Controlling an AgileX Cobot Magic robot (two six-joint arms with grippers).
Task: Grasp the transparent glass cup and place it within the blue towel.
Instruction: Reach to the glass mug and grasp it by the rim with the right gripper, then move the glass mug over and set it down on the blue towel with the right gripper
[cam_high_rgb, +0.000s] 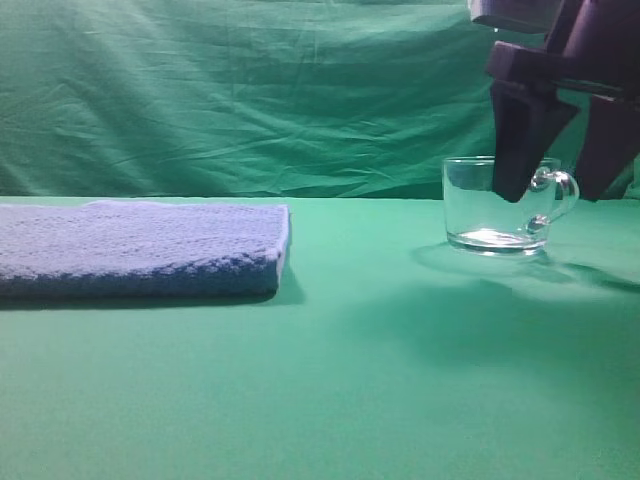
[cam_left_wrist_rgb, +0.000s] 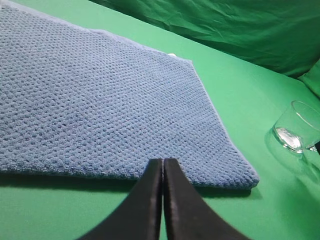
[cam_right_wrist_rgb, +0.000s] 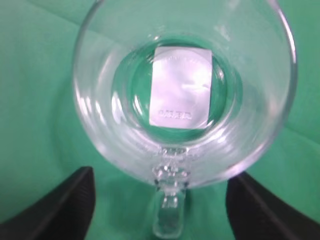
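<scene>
The transparent glass cup (cam_high_rgb: 495, 205) stands upright on the green table at the right, its loop handle (cam_high_rgb: 560, 195) pointing right. My right gripper (cam_high_rgb: 560, 195) hangs open just above it, one dark finger on each side of the handle, touching nothing. In the right wrist view I look straight down into the cup (cam_right_wrist_rgb: 182, 90), with its handle (cam_right_wrist_rgb: 170, 210) between the two fingertips (cam_right_wrist_rgb: 70, 200). The blue towel (cam_high_rgb: 140, 248) lies flat at the left. My left gripper (cam_left_wrist_rgb: 163, 165) is shut and empty, over the towel's (cam_left_wrist_rgb: 100, 100) near edge.
A green cloth covers the table (cam_high_rgb: 350, 380) and hangs as a backdrop (cam_high_rgb: 250, 90). A white label shows through the cup's base (cam_right_wrist_rgb: 181, 86). The cup also shows at the right edge of the left wrist view (cam_left_wrist_rgb: 297, 127).
</scene>
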